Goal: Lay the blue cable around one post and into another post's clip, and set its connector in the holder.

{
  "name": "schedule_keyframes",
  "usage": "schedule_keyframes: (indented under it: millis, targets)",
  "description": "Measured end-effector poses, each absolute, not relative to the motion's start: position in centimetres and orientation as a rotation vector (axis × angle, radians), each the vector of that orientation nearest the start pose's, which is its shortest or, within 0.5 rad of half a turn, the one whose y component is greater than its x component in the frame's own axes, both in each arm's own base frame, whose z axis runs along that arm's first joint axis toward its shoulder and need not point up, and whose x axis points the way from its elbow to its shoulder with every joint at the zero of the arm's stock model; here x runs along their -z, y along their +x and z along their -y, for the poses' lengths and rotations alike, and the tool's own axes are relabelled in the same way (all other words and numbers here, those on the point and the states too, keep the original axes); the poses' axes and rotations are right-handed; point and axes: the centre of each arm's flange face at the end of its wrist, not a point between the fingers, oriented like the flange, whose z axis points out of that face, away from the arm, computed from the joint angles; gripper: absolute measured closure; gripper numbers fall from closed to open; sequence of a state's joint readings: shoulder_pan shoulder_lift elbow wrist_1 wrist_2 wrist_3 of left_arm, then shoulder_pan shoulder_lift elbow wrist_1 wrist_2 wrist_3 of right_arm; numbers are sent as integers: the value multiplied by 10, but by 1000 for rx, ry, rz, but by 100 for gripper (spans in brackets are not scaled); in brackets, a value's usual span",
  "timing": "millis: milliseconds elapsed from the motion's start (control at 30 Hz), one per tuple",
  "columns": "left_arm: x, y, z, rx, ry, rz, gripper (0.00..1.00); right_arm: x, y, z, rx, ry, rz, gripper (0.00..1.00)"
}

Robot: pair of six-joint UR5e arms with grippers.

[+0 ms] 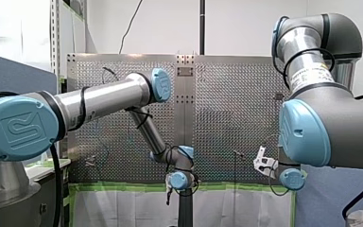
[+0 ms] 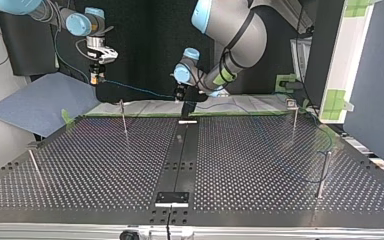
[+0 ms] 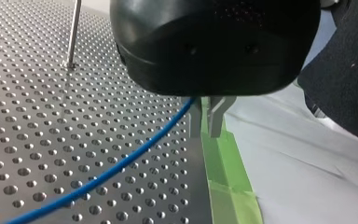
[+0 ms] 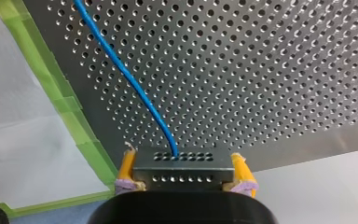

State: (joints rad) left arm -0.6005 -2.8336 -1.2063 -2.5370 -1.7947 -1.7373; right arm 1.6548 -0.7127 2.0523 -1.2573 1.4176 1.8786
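In the right wrist view my right gripper [image 4: 183, 157] is shut, its yellow pads [image 4: 127, 164] clamping a dark connector block [image 4: 182, 171] with rows of holes. The blue cable [image 4: 135, 88] leaves the block and runs away over the perforated plate. In the top view this gripper [image 2: 97, 79] hangs off the table's far left corner, and the cable [image 2: 140, 90] spans across to my left gripper [image 2: 181, 96] at the far edge. In the left wrist view the metal fingers [image 3: 216, 119] of my left gripper [image 3: 205, 130] stand close together over the green tape, with the cable [image 3: 121, 168] running down from them.
Thin metal posts stand on the plate: one at the far left [image 2: 123, 118], one at the near left [image 2: 35, 167], one at the far right [image 2: 295, 121] and one at the near right [image 2: 322, 172]. A black plate [image 2: 172, 197] sits at the near edge. Green tape [image 3: 223, 177] lines the table edge.
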Motion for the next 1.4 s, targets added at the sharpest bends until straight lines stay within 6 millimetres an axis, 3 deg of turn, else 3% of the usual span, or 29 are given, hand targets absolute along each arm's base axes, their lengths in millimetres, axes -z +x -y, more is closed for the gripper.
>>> schedule_keyframes:
  millis: [333, 400, 433, 500, 867, 1133, 1300, 1400]
  targets:
    - [121, 527, 498, 349, 273, -1856, 89, 48, 188, 489, -1549, 1297, 1415, 100]
    - [121, 527, 498, 354, 280, -1859, 78, 48, 187, 490, -1549, 1295, 1415, 100]
    - [121, 526, 497, 356, 285, -1861, 78, 48, 186, 490, -1548, 1294, 1414, 100]
    - [122, 526, 497, 362, 293, -1865, 62, 48, 185, 491, -1547, 1291, 1414, 100]
    - [124, 524, 496, 365, 315, -1879, 59, 47, 182, 494, -1541, 1285, 1414, 100]
    - [123, 525, 494, 363, 314, -1880, 74, 48, 182, 494, -1537, 1289, 1415, 100]
    - [123, 526, 494, 363, 313, -1880, 89, 48, 182, 494, -1538, 1289, 1414, 100]
    - [123, 526, 493, 363, 312, -1880, 93, 48, 182, 494, -1538, 1288, 1413, 100]
